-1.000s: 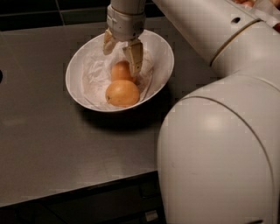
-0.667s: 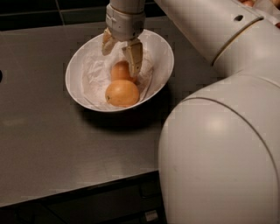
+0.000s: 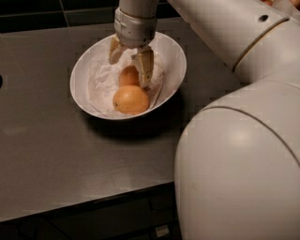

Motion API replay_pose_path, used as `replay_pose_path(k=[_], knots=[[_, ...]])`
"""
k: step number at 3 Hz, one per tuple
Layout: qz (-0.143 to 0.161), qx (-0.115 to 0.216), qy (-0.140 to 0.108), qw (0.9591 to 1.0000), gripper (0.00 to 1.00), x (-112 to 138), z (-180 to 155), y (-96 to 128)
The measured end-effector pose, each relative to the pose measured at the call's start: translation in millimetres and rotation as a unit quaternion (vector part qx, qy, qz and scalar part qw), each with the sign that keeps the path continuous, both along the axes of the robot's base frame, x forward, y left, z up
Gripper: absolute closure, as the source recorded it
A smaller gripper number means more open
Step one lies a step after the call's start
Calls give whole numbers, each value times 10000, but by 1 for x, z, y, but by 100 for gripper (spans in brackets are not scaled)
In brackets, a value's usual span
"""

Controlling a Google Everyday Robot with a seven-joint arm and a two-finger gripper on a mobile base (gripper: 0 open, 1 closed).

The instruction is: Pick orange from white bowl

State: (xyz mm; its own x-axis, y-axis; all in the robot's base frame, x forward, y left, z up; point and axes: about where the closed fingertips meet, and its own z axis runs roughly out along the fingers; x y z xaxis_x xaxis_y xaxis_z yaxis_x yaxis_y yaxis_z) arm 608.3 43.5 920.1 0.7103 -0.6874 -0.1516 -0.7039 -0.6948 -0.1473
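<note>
- Desk (image 3: 56, 140): dark grey, matte, with dark wall tiles (image 3: 47, 9) behind it.
- White bowl (image 3: 79, 84): on the desk, paper-lined.
- Gripper (image 3: 130, 58): low over the bowl, fingers (image 3: 144, 65) spread apart, grasping nothing.
- Orange (image 3: 125, 76): in the bowl, behind a paler fruit (image 3: 131, 99).

I have the end effector (image 3: 130, 60) down in the white bowl (image 3: 82, 101), fingers spread, and its wrist covers the bowl's far rim. The nearer finger (image 3: 144, 68) hides one side of the orange (image 3: 125, 76) and the larger fruit (image 3: 131, 99) covers its lower edge, so I cannot tell whether finger and orange touch. The arm (image 3: 234, 164) blocks the worktop (image 3: 47, 154) behind it and runs off the right and bottom edges. A dark shape (image 3: 1, 80) is cut off at the left edge.
</note>
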Motion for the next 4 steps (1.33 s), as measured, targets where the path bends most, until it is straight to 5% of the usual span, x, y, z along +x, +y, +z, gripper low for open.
replay_pose_path(k=[4], knots=[[130,34,266,9996,34,8,-24,-10]])
